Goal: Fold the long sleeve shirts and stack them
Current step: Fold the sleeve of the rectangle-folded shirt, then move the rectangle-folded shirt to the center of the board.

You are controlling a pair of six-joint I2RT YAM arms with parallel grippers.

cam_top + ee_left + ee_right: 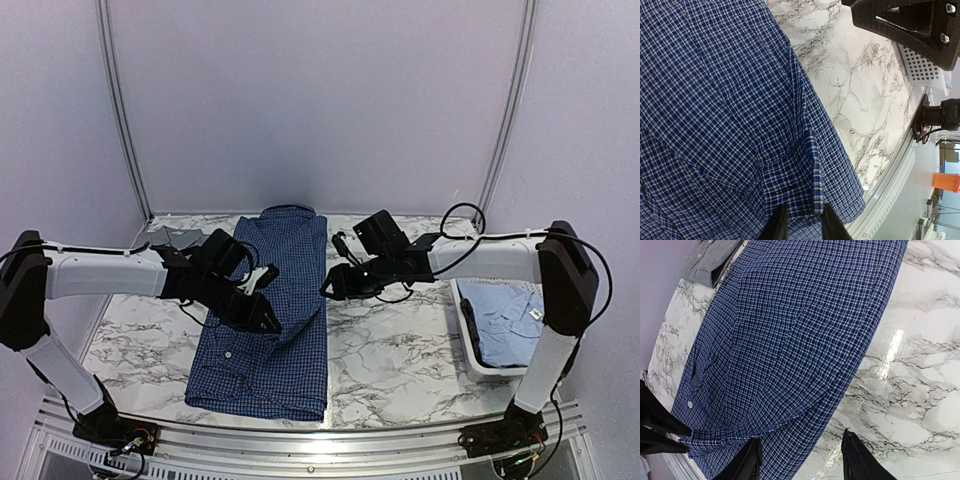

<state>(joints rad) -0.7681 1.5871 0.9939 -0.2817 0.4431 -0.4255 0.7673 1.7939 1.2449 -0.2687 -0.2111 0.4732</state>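
Observation:
The dark blue checked shirt (pixel 275 320) lies lengthwise down the middle of the marble table, collar at the far end. My left gripper (pixel 268 318) hovers over its middle. In the left wrist view the left gripper (pixel 802 223) stands narrowly open just above a folded sleeve cuff (pixel 816 175), with nothing pinched. My right gripper (pixel 332 287) sits at the shirt's right edge. In the right wrist view the right gripper (pixel 802 460) is half open, straddling that edge of the checked shirt (pixel 790 330). A grey shirt (pixel 175 238) lies at the back left. A light blue shirt (pixel 508 315) rests in a bin.
The white bin (pixel 470 352) stands at the right side of the table, close to the right arm's base. The grey shirt (pixel 707 260) touches the checked shirt's far left corner. A metal rail (pixel 300 440) runs along the near table edge. Bare marble (pixel 390 350) lies between shirt and bin.

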